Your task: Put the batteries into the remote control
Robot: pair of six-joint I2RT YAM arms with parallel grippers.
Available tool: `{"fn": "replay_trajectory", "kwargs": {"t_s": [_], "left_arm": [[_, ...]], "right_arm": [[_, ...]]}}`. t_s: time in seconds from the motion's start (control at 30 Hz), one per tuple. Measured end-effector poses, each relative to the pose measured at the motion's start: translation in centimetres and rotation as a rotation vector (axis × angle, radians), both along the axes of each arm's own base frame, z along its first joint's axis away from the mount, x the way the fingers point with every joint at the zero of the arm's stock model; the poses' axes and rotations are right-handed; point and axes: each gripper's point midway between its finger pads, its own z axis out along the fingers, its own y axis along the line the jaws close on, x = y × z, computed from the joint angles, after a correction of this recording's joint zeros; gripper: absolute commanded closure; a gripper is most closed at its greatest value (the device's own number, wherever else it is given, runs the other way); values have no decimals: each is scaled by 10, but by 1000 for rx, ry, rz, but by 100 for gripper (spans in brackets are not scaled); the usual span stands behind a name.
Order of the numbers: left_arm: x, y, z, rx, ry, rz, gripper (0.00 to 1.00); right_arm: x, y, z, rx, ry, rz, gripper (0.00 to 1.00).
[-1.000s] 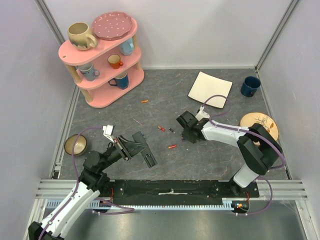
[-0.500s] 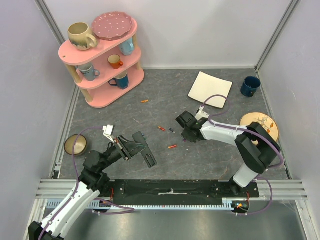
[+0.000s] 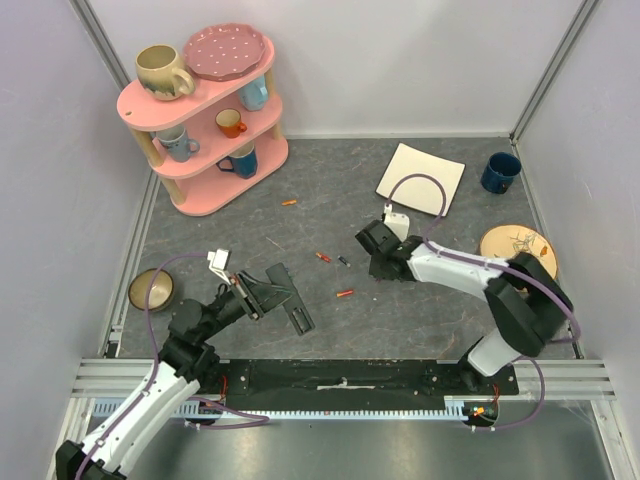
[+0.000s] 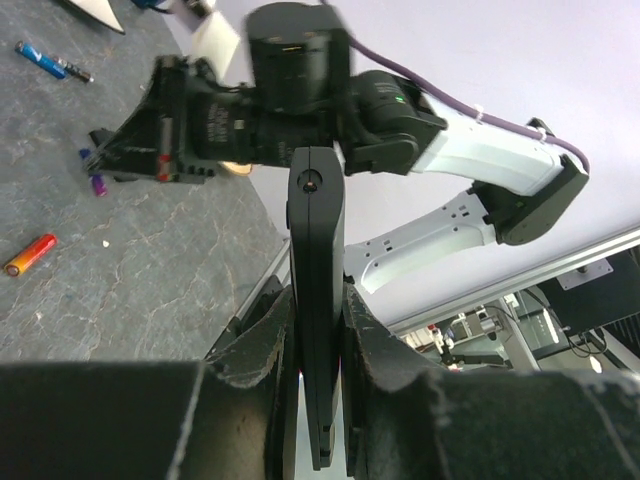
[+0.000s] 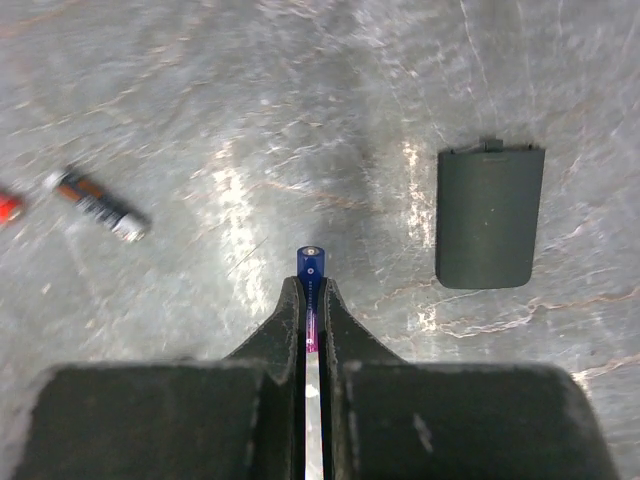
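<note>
My left gripper (image 3: pixel 268 292) is shut on the black remote control (image 3: pixel 298 316) and holds it edge-on above the mat; the left wrist view shows the remote (image 4: pixel 318 300) clamped between both fingers. My right gripper (image 3: pixel 380 268) is shut above a blue and purple battery (image 5: pixel 311 268), which lies under the fingertips on the mat. Other batteries lie loose on the mat: an orange one (image 3: pixel 289 202), a red one (image 3: pixel 323 257), a dark one (image 3: pixel 343 261) and an orange-red one (image 3: pixel 345 294).
A black battery cover (image 5: pixel 490 215) lies flat on the mat right of my right gripper. A pink shelf with mugs (image 3: pixel 205 120) stands back left. A cream square plate (image 3: pixel 420 178), a blue mug (image 3: pixel 499 172), a round wooden coaster (image 3: pixel 518 248) and a small bowl (image 3: pixel 152 289) are also there.
My right gripper has lifted and drawn back a little to the right. The left arm and the remote have not moved.
</note>
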Motion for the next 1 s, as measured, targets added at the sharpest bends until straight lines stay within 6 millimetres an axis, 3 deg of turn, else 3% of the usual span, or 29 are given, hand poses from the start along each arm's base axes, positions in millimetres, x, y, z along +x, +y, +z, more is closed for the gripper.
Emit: {"fn": "replay_trajectory", "kwargs": {"t_s": [0.17,0.33,0.63,0.87,1.0], "left_arm": [[7,-4,-12,31,50,2,98],[17,-9,-33,83,116,6,98],[32,-15,-56,134,184,26,98],[40,-16,-53,121,169,52,98],[45,-16,-46,98,142,74,98]], "right_arm": [[-4,11,49,93,-156,264,100],[-7,40,107,222,-340,523,100],[-29,59,116,250,-331,759,100],[-51,79,170,358,-511,785,100],[-68,98,184,401,-557,787,100]]}}
